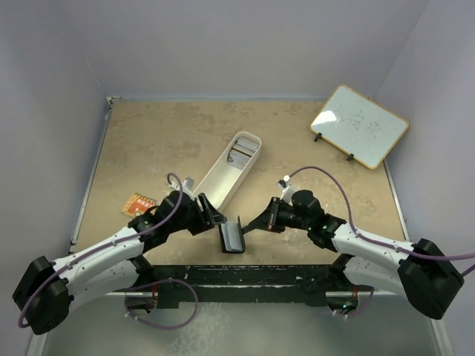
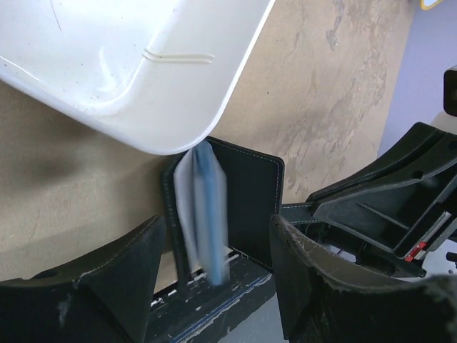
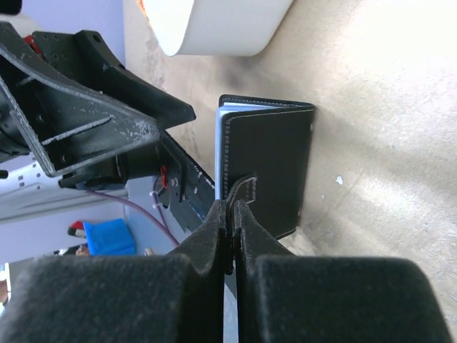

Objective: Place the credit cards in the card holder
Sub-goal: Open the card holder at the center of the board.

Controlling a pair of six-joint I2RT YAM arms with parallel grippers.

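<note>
The black card holder (image 1: 231, 237) stands on edge near the table's front edge, partly open. My right gripper (image 3: 232, 209) is shut on its little snap tab (image 3: 246, 187) and holds it upright. My left gripper (image 2: 218, 282) is open just left of the holder, its fingers (image 2: 132, 279) apart with nothing gripped. Between the holder's covers (image 2: 250, 193) shows a blurred pale blue-grey strip (image 2: 202, 214); I cannot tell whether it is credit cards or the lining. A grey stack of credit cards (image 1: 238, 153) lies in the far end of the white tray.
The long white tray (image 1: 226, 172) (image 2: 143, 64) lies diagonally just behind the holder, its near end over my left gripper. An orange card (image 1: 139, 204) lies at the left by the left arm. A small whiteboard (image 1: 359, 124) stands at the back right.
</note>
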